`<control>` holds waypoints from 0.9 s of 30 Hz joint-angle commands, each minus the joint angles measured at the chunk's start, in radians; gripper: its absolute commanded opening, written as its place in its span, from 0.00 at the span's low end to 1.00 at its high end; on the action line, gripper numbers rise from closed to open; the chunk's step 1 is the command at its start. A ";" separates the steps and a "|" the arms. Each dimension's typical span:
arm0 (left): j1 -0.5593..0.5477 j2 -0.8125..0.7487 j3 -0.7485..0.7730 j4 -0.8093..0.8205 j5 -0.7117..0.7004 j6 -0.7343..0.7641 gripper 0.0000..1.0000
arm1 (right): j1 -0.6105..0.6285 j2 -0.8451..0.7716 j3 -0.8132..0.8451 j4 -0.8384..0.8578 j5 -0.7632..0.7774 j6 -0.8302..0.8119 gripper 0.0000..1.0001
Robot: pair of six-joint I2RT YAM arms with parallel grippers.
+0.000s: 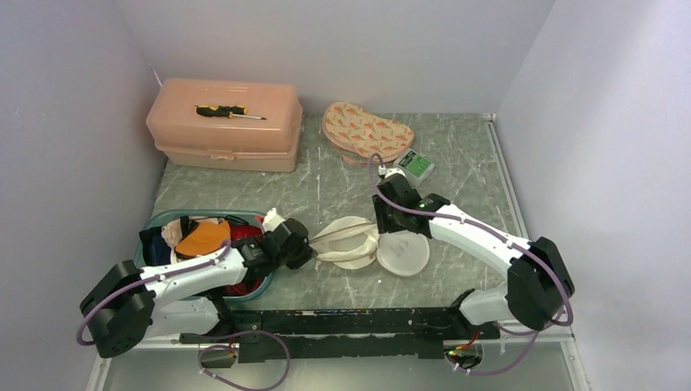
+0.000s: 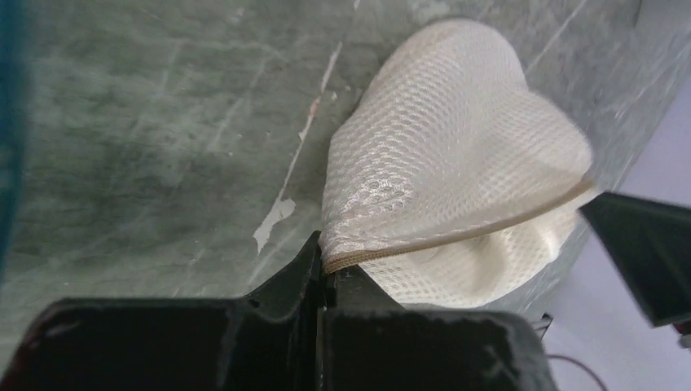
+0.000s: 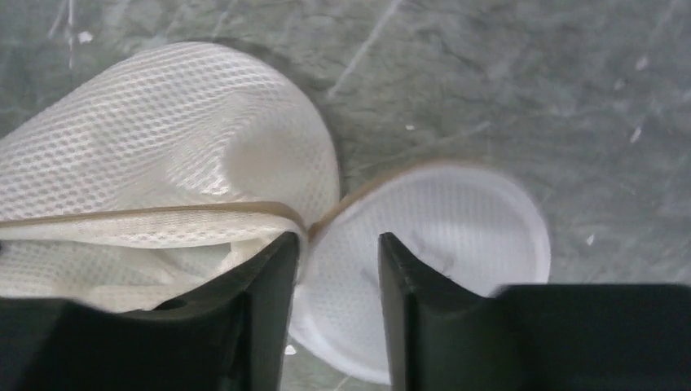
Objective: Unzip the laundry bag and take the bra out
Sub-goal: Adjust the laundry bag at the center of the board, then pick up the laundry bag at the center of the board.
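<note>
Mid-table on the grey marbled table (image 1: 326, 183), the white mesh laundry bag (image 1: 352, 244) is clamped at its left seam by the left gripper (image 2: 323, 270), and mesh rather than zipper could be caught by the narrowly parted, empty right gripper (image 3: 338, 261), while what looks like the red bra (image 1: 247, 233) is seen in the teal basket (image 1: 151, 226), near left.

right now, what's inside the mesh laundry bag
The mesh laundry bag lies open, its round flap flat on the table. Only white mesh shows inside, nothing red. The domed half hides its deeper interior under its own folds, so I cannot tell if it holds anything.
</note>
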State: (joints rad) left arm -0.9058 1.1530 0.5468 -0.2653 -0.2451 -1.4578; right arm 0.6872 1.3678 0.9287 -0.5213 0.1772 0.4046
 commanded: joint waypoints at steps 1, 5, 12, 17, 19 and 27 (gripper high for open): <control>0.003 -0.065 -0.004 -0.040 -0.115 -0.090 0.03 | -0.035 -0.145 -0.066 0.103 -0.009 0.064 0.58; 0.003 -0.115 -0.004 -0.066 -0.149 -0.069 0.03 | -0.043 -0.306 -0.174 0.122 -0.001 0.140 0.69; 0.001 -0.098 0.018 -0.053 -0.140 -0.033 0.03 | -0.115 -0.546 -0.423 0.102 0.064 0.308 0.70; 0.000 -0.069 0.010 -0.021 -0.124 -0.036 0.03 | -0.152 -0.667 -0.551 0.083 0.085 0.488 0.69; -0.002 -0.059 0.012 -0.023 -0.119 -0.038 0.03 | -0.153 -0.695 -0.578 0.055 0.130 0.565 0.69; -0.009 -0.064 0.008 -0.034 -0.121 -0.031 0.03 | -0.156 -0.676 -0.672 0.036 0.186 0.769 0.60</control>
State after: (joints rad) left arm -0.9092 1.0931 0.5426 -0.3119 -0.3557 -1.5036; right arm 0.5354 0.6514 0.2951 -0.4973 0.3157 1.0386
